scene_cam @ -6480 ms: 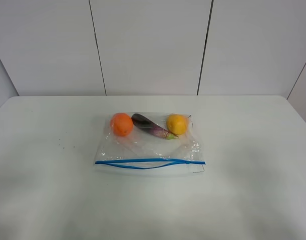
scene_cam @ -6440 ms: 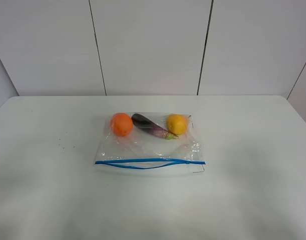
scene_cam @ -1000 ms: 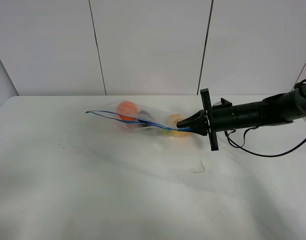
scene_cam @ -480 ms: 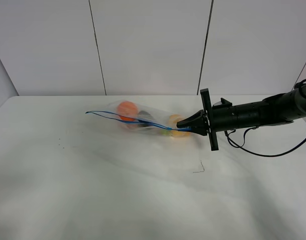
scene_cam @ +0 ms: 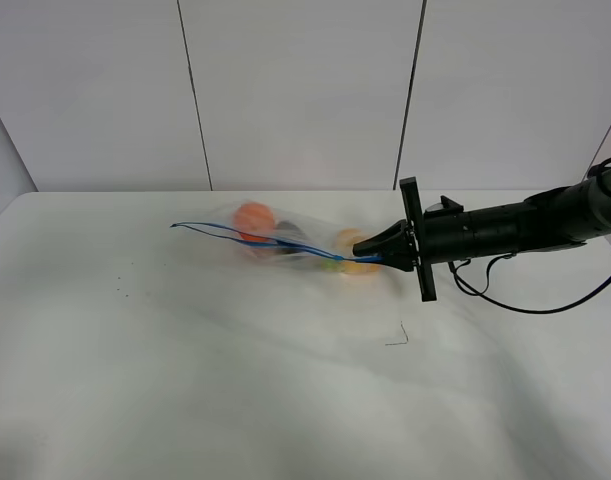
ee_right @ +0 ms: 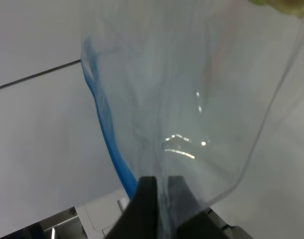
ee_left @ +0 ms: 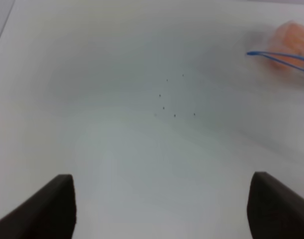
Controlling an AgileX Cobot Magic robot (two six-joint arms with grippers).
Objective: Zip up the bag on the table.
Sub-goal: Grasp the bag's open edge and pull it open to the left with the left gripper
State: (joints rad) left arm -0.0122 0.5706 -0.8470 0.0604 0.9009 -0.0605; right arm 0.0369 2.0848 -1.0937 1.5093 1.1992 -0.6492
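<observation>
Sealing has not yet begun, by the look of it: this is the hold-and-steady step. The right gripper point(scene_cam: 361, 252) reaches in from the right and is clamped on the right-hand corner of the bag point(scene_cam: 290, 240), at the end of the blue zip strip point(scene_cam: 255, 235). In the right wrist view the two fingers meet on the clear film point(ee_right: 191, 99), with the strip point(ee_right: 104, 139) running away from them. From that pinch the bag stretches leftward across the far middle of the table point(scene_cam: 185, 380), its zip edge uppermost. The two blue lines part toward the left end, so the mouth seems open. An orange fruit point(scene_cam: 253, 217) sits inside near the left end; whether it rests on the tabletop cannot be told.

The left gripper point(ee_left: 161, 206) does not show in the high view. Its own camera shows the fingers spread wide and empty over bare table point(ee_left: 117, 139), well apart from the strip's free left end point(ee_left: 276, 56) and the orange fruit point(ee_left: 291, 37) beside it.

The next move probably calls for the left gripper to reach the strip, close on both lines and run along them while the right holds the bag taut.
</observation>
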